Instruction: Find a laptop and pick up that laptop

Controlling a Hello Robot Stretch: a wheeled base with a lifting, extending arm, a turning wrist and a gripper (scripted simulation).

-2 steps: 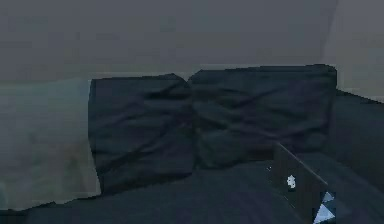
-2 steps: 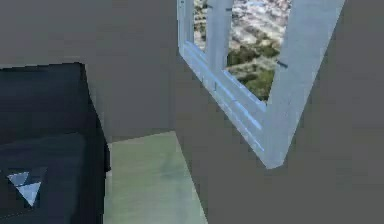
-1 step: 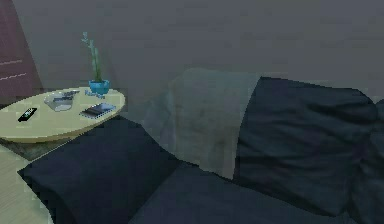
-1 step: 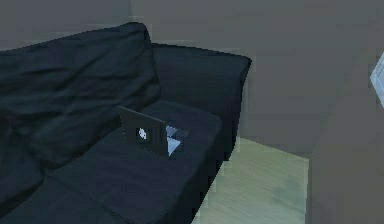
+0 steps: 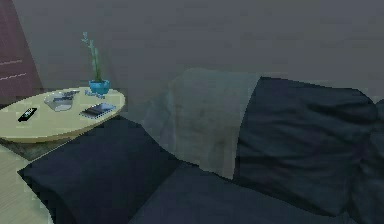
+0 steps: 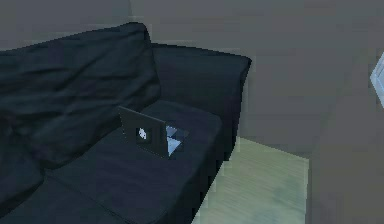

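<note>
Black laptop (image 6: 143,131) sits open on the sofa (image 6: 70,80), arm side view; forward view adds a round table (image 5: 55,122), left.

of the robot's own body nothing is caught by either camera at this moment, so no colour, shape, cable, screw or marking can be told.
</note>
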